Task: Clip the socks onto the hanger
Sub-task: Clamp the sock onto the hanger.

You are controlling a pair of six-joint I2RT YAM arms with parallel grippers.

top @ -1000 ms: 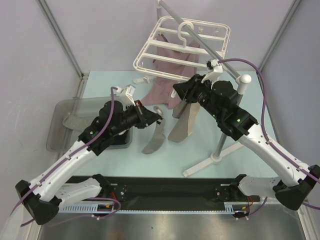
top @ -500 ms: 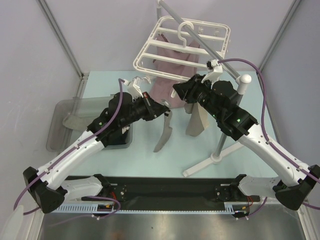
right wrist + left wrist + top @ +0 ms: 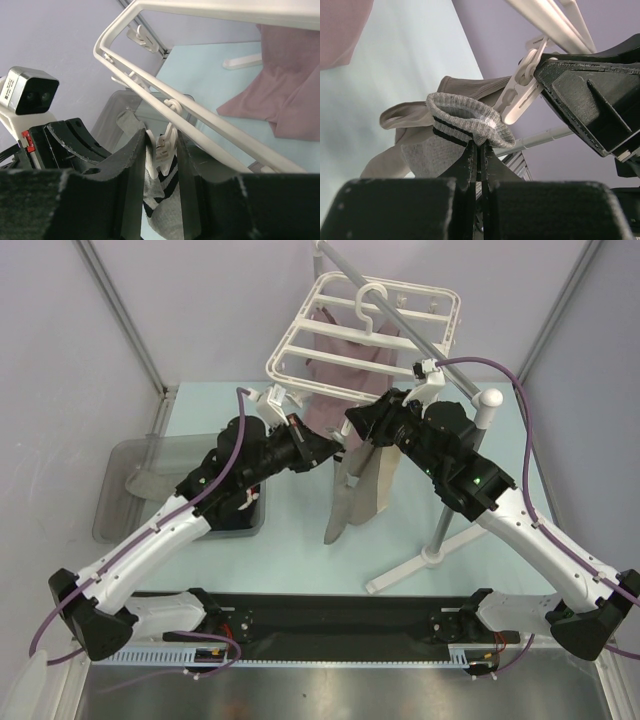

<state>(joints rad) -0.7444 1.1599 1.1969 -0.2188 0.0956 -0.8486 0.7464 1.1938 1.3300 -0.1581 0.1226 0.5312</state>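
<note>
Pale lilac walls [image 3: 200, 300] on three sides; slanted aluminium posts [image 3: 121, 315] at the far corners of the light teal worktop [image 3: 205, 410]; even, diffuse lighting

- Hanger [image 3: 250, 13]: white plastic frame with parallel crossbars, hanging tilted from its hook, small clips dangling
- Grey sock [image 3: 342, 505]: dark-striped cuff raised just below one clip [image 3: 520, 92], toe hanging down
- Beige sock [image 3: 375, 490]: hangs just beside it, perhaps already clipped

A robotics lab test cell: plain lilac panels [image 3: 200, 300] held by bare aluminium struts [image 3: 120, 315] box in a pale blue counter [image 3: 300, 565]. Two white, cable-fed robot arms [image 3: 150, 540] are bolted to a black base rail [image 3: 340, 630] at its near edge.
</note>
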